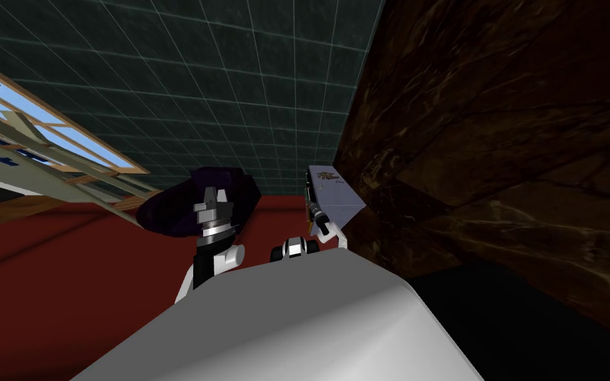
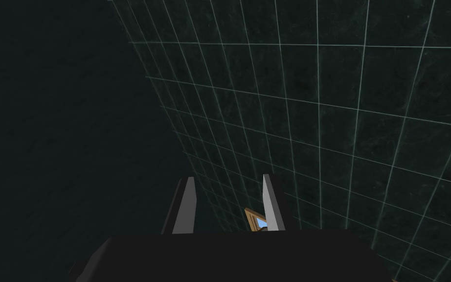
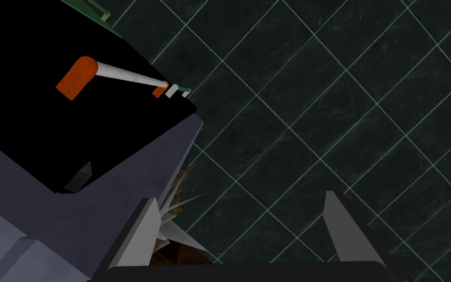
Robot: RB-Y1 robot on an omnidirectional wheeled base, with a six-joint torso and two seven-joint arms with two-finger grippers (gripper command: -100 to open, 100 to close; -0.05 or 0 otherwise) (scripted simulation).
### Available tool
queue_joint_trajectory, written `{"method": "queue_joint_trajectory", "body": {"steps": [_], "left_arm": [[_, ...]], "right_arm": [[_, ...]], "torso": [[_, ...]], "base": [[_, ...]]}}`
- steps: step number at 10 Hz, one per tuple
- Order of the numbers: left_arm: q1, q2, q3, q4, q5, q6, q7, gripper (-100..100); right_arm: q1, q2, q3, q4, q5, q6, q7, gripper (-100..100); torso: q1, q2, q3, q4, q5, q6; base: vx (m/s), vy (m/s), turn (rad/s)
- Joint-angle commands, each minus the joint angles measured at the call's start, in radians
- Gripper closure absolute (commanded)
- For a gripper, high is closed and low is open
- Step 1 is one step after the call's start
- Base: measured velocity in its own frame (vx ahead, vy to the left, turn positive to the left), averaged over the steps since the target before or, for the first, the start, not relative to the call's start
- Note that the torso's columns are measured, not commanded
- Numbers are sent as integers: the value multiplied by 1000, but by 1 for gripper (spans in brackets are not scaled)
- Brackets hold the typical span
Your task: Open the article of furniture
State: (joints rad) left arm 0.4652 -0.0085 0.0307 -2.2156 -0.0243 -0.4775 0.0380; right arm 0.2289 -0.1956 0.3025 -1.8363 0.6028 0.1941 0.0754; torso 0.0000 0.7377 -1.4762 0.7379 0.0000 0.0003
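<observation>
A small pale lavender-grey cabinet (image 1: 337, 195) stands against the dark green tiled wall, next to a brown marbled wall. My right gripper (image 1: 317, 215) is at its front. In the right wrist view the cabinet (image 3: 73, 215) shows a black face (image 3: 48, 137) that carries a white bar with orange ends (image 3: 122, 73). The right gripper (image 3: 241, 230) is open with nothing between its fingers; one finger (image 3: 139, 235) lies against the cabinet's corner, beside a spiky brown and white ornament (image 3: 175, 225). The bar is well ahead of the fingertips. My left gripper (image 1: 211, 195) is raised, and its fingers (image 2: 227, 203) are narrowly apart and empty.
A dark purple rounded object (image 1: 171, 208) sits behind the left arm. The brown marbled wall (image 1: 495, 165) runs close along the right. A window (image 1: 32, 139) is at the left, above the red floor (image 1: 65, 264).
</observation>
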Motion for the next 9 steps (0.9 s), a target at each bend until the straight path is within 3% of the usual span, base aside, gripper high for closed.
{"method": "queue_joint_trajectory", "body": {"steps": [1, 2, 3, 4, 5, 7, 8, 9], "left_arm": [[0, 0, 0, 0, 0, 0, 0, 0], [0, 0, 0, 0, 0, 0, 0, 0], [0, 0, 0, 0, 0, 0, 0, 0], [0, 0, 0, 0, 0, 0, 0, 0], [0, 0, 0, 0, 0, 0, 0, 0], [0, 0, 0, 0, 0, 0, 0, 0], [0, 0, 0, 0, 0, 0, 0, 0], [0, 0, 0, 0, 0, 0, 0, 0]], "right_arm": [[-22, -5, 28, 61, 80, 66, 15, -100], [-22, -5, 28, 61, 97, 77, 15, -100], [-38, -8, 53, 109, 136, 110, 28, -100], [-38, -8, 53, 113, 164, 138, 28, -100], [-53, -10, 77, 155, 197, 165, 41, -100], [-53, -10, 77, 167, 243, 202, 41, -100], [-66, -11, 100, 216, 287, 228, 53, -100], [-66, -11, 100, 221, 302, 263, 53, -100]], "torso": [[0, -1, 0, 0, 0, 0], [0, 0, 0, 0, 0, 0], [1, 2, 1, 1, 0, 0], [1, 1, 1, 0, 0, -1], [0, 0, 0, 0, 0, 0], [-4, -5, -3, -2, -1, 1], [-5, -5, -2, -3, -1, 3], [-5, -5, -3, -2, -1, 1]], "base": [[57, -29, 87], [23, -14, -12], [29, -16, 228], [39, -21, 104], [59, -20, 139], [34, -13, 63], [37, -11, 174], [46, -25, 105]]}}
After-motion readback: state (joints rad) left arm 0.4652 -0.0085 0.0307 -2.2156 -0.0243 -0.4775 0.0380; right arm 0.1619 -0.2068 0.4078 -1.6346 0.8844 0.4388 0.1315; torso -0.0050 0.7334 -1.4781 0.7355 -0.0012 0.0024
